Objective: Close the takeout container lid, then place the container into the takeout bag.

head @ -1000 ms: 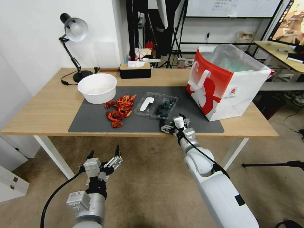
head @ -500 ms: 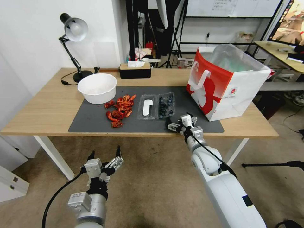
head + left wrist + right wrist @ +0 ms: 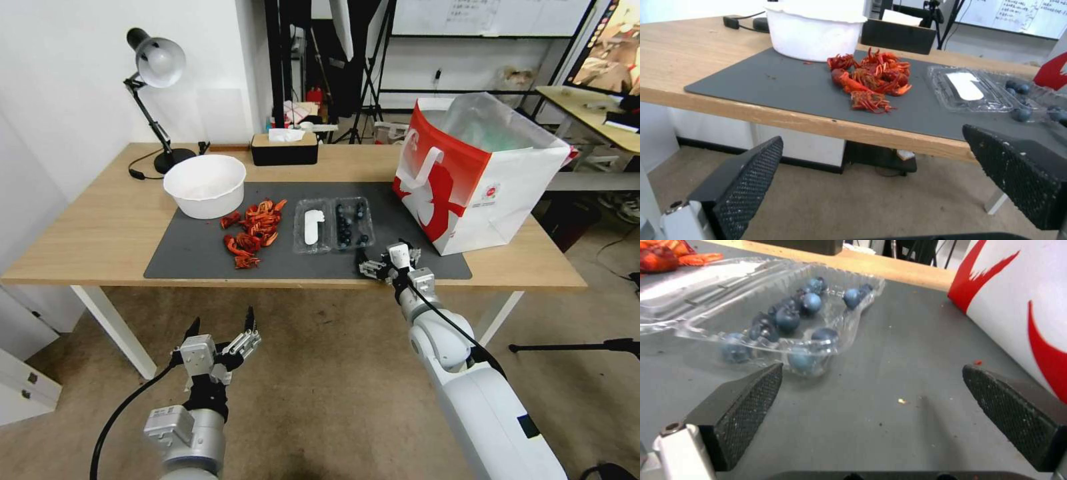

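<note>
The takeout container (image 3: 333, 224) lies open on the dark mat; its berry half (image 3: 352, 222) is on the right and the lid (image 3: 311, 225), with a white sticker, lies flat on the left. My right gripper (image 3: 388, 252) is open just in front of the berry half, low over the mat, not touching it. In the right wrist view the berries (image 3: 786, 316) sit beyond the open gripper (image 3: 880, 406). The red-and-white takeout bag (image 3: 477, 177) stands upright at the right. In front of the table's front edge my left gripper (image 3: 221, 320) hangs open.
A pile of red crayfish (image 3: 253, 230) lies left of the container, with a white bowl (image 3: 205, 183) behind it. A desk lamp (image 3: 157, 67) and a black tissue box (image 3: 285, 148) stand at the back. The table's front edge (image 3: 818, 123) is near the left gripper.
The container has turned from slanted to square with the mat and shifted slightly right. My right gripper has drawn back to the right. The left arm has barely moved.
</note>
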Robot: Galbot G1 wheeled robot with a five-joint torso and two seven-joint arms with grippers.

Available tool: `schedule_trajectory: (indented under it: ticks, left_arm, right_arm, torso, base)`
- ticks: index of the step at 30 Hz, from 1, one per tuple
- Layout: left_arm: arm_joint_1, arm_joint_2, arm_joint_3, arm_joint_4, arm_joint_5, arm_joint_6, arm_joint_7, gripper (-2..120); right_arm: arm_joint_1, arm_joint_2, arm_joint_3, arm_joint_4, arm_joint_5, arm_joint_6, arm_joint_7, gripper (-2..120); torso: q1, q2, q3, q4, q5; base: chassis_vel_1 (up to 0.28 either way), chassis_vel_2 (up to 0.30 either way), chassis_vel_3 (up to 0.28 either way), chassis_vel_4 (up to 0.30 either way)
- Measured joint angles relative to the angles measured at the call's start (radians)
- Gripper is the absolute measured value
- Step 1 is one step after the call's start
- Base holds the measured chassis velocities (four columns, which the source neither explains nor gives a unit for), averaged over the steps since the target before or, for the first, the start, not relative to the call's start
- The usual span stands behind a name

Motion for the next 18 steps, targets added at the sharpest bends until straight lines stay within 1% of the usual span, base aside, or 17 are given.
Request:
schedule_trajectory:
  ticks: [4,7,8,9,10,11,13,14,15,18]
  left_arm:
    - [0.002,0.001,0.0,0.0,0.0,-0.002,0.0,100]
    - [0.006,0.004,-0.001,-0.004,0.0,-0.005,0.001,100]
    - [0.006,0.004,-0.001,-0.004,0.0,-0.005,0.001,100]
    - [0.008,0.005,-0.002,-0.007,0.0,-0.006,0.002,100]
    - [0.011,0.008,-0.004,-0.009,0.0,-0.013,0.004,100]
    - [0.011,0.008,-0.004,-0.009,0.0,-0.013,0.004,100]
    - [0.013,0.01,-0.005,-0.01,-0.001,-0.019,0.007,100]
    - [0.014,0.01,-0.005,-0.01,-0.002,-0.024,0.011,100]
    - [0.014,0.01,-0.005,-0.01,-0.002,-0.024,0.011,100]
    - [0.016,0.011,-0.004,-0.006,-0.004,-0.039,0.026,100]
  right_arm:
    - [-0.024,-0.012,0.007,0.03,0.0,0.003,-0.004,100]
    - [-0.086,-0.039,0.026,0.089,0.005,0.037,-0.009,100]
    - [-0.086,-0.039,0.026,0.089,0.005,0.037,-0.009,100]
    - [-0.117,-0.05,0.035,0.117,0.013,0.061,-0.011,100]
    - [-0.177,-0.068,0.058,0.166,0.035,0.118,-0.012,100]
    - [-0.177,-0.068,0.058,0.166,0.035,0.118,-0.012,100]
    - [-0.231,-0.083,0.081,0.207,0.056,0.185,-0.01,100]
    - [-0.272,-0.091,0.102,0.239,0.062,0.233,-0.008,100]
    - [-0.272,-0.091,0.102,0.239,0.062,0.233,-0.008,100]
    - [-0.383,-0.1,0.143,0.323,0.063,0.348,0.003,100]
  torso:
    - [0.0,0.0,0.0,0.0001,0.0001]
    - [0.0,0.0,0.0,0.0002,0.0001]
    - [0.0,0.0,0.0,0.0002,0.0001]
    - [0.0,0.0,0.0,0.0,0.0002]
    - [0.0,0.0,0.0,-0.0001,0.0003]
    - [0.0,0.0,0.0,-0.0001,0.0003]
    - [0.0,0.0,0.0,-0.0002,0.0]
    - [0.0,0.0,0.0,-0.0001,0.0001]
    - [0.0,0.0,0.0,-0.0001,0.0001]
    - [0.0,0.0,0.0,0.0,0.0002]
  base:
    - [0.0,0.0,0.0,0.0]
    - [0.0,0.0,0.0,0.0]
    - [0.0,0.0,0.0,0.0]
    - [0.0,0.0,0.0,0.0]
    - [0.0,0.0,0.0,0.0]
    - [0.0,0.0,0.0,0.0]
    - [0.0,0.0,0.0,0.0]
    - [0.0,0.0,0.0,0.0]
    - [0.0,0.0,0.0,0.0]
    - [0.0,0.0,0.0,0.0]
